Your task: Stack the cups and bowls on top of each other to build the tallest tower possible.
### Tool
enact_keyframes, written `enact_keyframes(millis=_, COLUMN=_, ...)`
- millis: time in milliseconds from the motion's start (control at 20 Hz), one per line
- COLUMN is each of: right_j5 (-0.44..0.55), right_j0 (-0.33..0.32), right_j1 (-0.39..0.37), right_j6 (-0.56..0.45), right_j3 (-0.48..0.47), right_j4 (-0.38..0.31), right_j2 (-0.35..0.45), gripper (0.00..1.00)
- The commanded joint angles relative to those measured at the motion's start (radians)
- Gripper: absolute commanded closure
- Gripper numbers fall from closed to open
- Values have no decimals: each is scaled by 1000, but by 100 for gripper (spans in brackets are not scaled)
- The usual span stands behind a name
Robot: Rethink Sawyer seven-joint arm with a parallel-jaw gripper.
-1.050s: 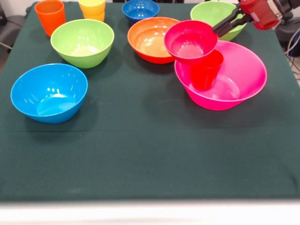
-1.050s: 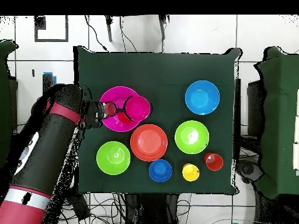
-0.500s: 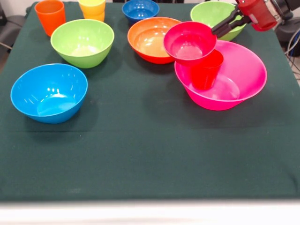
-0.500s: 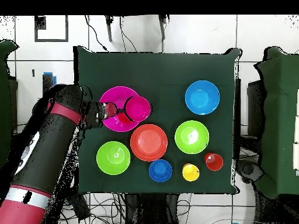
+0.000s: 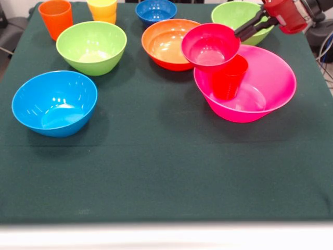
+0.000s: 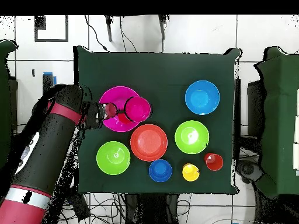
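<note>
Your gripper (image 5: 240, 32) pinches the small crimson bowl (image 5: 210, 47) by its rim; level it on the red tumbler (image 5: 228, 77) before letting go.

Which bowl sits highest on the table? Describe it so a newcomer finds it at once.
Find the big pink bowl, the widest dish on the dark green cloth. A red tumbler stands upright inside it, and the small crimson bowl hangs from the gripper above that tumbler, tilted and overhanging toward the orange bowl. It is the only bowl off the cloth, with the gripper at its rim.
</note>
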Motion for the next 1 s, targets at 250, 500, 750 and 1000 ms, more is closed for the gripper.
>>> enact_keyframes(millis=250, right_j5=120, right_j0=13, right_j1=20, right_j6=207, right_j3=-8, right_j4=36, right_j2=87, gripper=100)
enact_keyframes(millis=500, right_j5=136, right_j0=17, right_j1=28, right_j6=218, right_j3=-20, right_j4=42, right_j2=92, gripper=100)
enact_keyframes(millis=750, right_j5=132, right_j0=21, right_j1=40, right_j6=233, right_j3=-26, right_j4=49, right_j2=95, gripper=100)
enact_keyframes(millis=1000, right_j5=122, right_j0=18, right_j1=42, right_j6=234, right_j3=-23, right_j4=53, right_j2=92, gripper=100)
